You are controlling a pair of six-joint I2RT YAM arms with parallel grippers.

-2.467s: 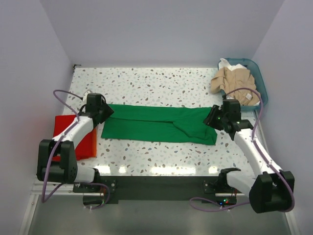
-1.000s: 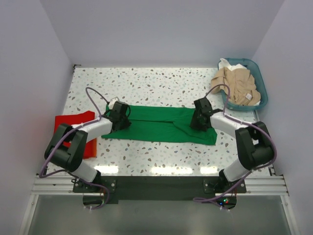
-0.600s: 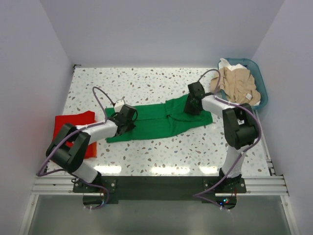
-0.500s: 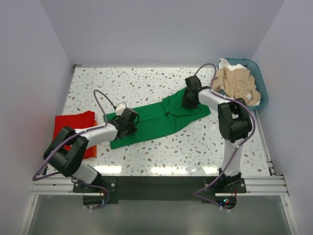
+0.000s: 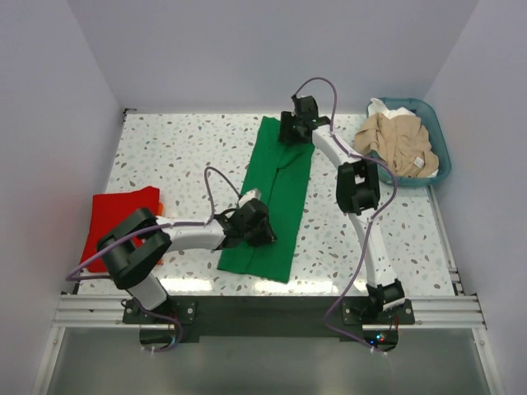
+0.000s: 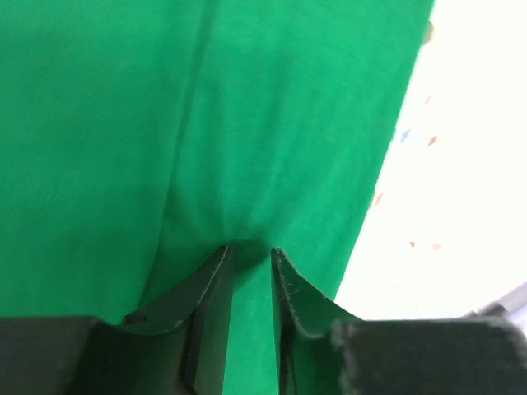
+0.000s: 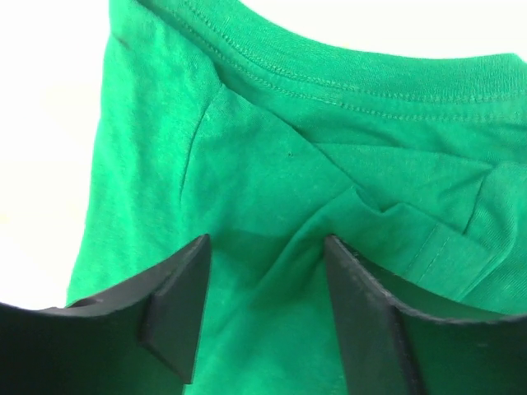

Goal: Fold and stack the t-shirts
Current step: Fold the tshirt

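A bright green cloth t-shirt (image 5: 276, 193), plain with matching stitching, was seen on a white desk (image 5: 181, 148) speckled with grey and brown flecks. A plain red cloth t-shirt (image 5: 115, 218) was noted, and a beige cloth t-shirt (image 5: 395, 144) in a teal plastic basket (image 5: 443, 152). The left gripper (image 6: 249, 257) and right gripper (image 7: 265, 247) were shown black.

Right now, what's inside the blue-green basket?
A crumpled beige t-shirt fills the basket, with a bit of white cloth peeking out at the back. Anything underneath them is covered.
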